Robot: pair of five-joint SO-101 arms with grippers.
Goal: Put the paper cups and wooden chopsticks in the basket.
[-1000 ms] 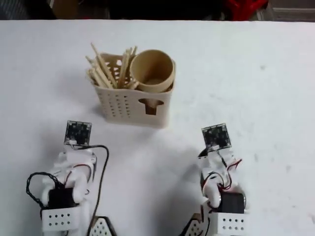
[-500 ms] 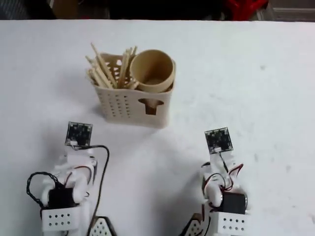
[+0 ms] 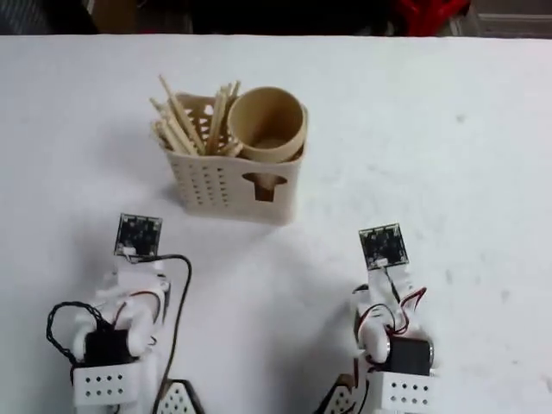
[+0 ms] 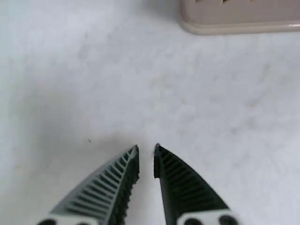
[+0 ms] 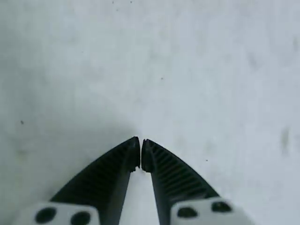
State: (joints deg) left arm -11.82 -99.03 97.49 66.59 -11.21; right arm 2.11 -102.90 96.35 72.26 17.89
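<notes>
A cream perforated basket stands on the white table at centre left. A tan paper cup sits upright in its right half, and several wooden chopsticks lean in its left half. The left arm rests near the front edge, just in front of the basket. Its gripper hangs over bare table, empty, with the fingertips nearly touching; the basket's base lies ahead of it. The right arm rests at the front right. Its gripper is shut on nothing over bare table.
The white table stretches wide to the right of and behind the basket. Dark clutter and something red lie beyond the far edge. A black cable loops beside the left arm.
The right arm drew back slightly toward the front edge a second ago and has stayed still since. The left arm, basket, cup and chopsticks have not moved.
</notes>
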